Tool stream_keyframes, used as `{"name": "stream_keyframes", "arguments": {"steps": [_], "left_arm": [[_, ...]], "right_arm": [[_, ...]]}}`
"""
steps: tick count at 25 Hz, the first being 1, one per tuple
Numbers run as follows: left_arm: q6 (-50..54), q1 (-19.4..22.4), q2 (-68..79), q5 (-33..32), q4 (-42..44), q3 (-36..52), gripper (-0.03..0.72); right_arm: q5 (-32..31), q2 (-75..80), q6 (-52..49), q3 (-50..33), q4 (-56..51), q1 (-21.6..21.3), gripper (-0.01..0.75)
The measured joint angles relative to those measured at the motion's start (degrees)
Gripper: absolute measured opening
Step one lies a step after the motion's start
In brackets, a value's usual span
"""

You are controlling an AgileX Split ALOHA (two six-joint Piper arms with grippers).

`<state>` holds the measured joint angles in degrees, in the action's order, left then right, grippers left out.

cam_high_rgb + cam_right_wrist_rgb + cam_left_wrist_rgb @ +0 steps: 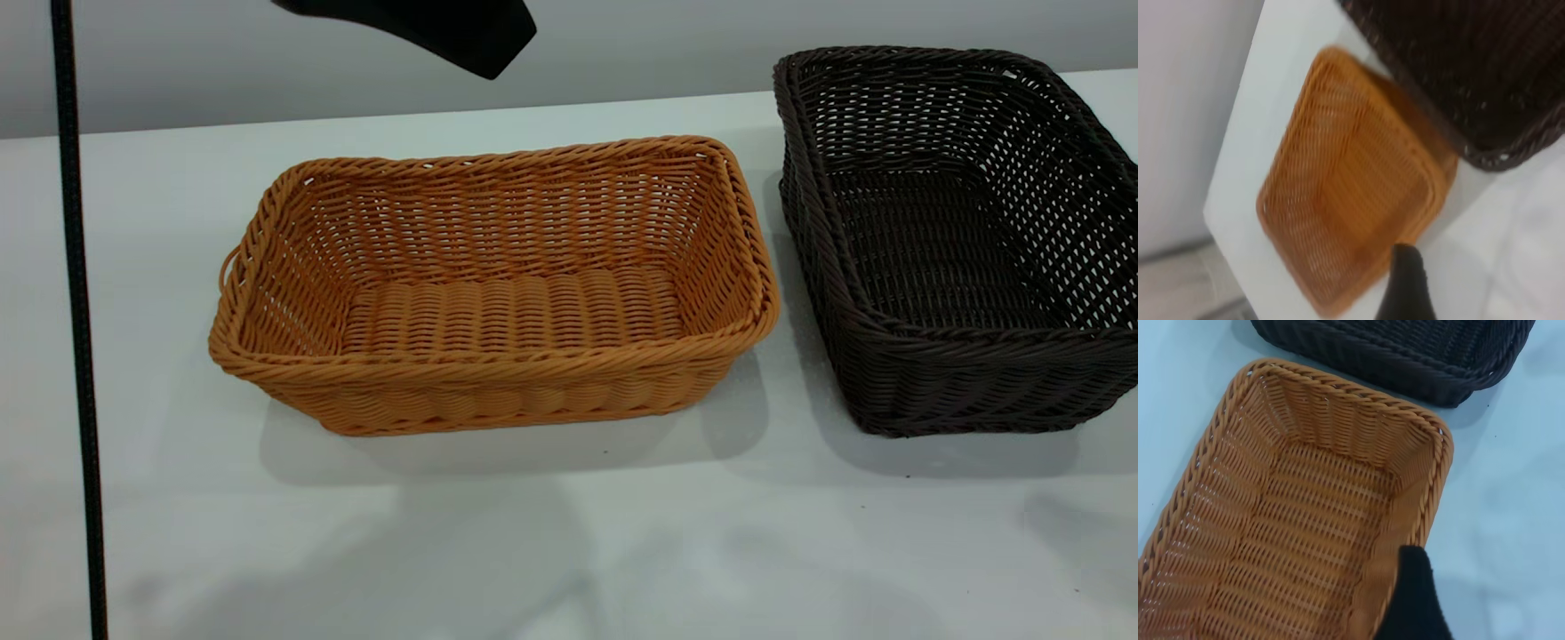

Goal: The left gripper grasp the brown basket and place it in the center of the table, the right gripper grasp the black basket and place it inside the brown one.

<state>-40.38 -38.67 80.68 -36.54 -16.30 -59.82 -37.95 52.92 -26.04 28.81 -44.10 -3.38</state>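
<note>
The brown basket (498,293) stands upright and empty in the middle of the table (569,533). The black basket (960,240) stands upright right beside it, at the table's right, with a narrow gap between them. My left gripper (1465,600) hangs above the brown basket's long side rim, open and holding nothing; only one finger (1415,607) shows. A black part of an arm (444,27) shows above the brown basket's far side. My right gripper (1438,280) is high above both baskets, open and empty, with one finger (1406,287) in view.
A black cable (76,320) hangs straight down at the exterior view's left edge. The table's far edge (1238,153) drops off behind the brown basket (1351,187). White tabletop lies in front of both baskets.
</note>
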Motion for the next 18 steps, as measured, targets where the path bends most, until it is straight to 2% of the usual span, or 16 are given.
{"name": "stream_keyframes", "arguments": {"steps": [14,18], "left_arm": [[-0.05,0.00,0.05,0.00,0.12,-0.05,0.481],[-0.05,0.00,0.05,-0.05,0.12,-0.05,0.481]], "right_arm": [[8.00,17.08,-2.73,0.00,-0.57,0.27,0.509],[11.33,20.04,-4.94,0.00,-1.16,4.45,0.509]]}}
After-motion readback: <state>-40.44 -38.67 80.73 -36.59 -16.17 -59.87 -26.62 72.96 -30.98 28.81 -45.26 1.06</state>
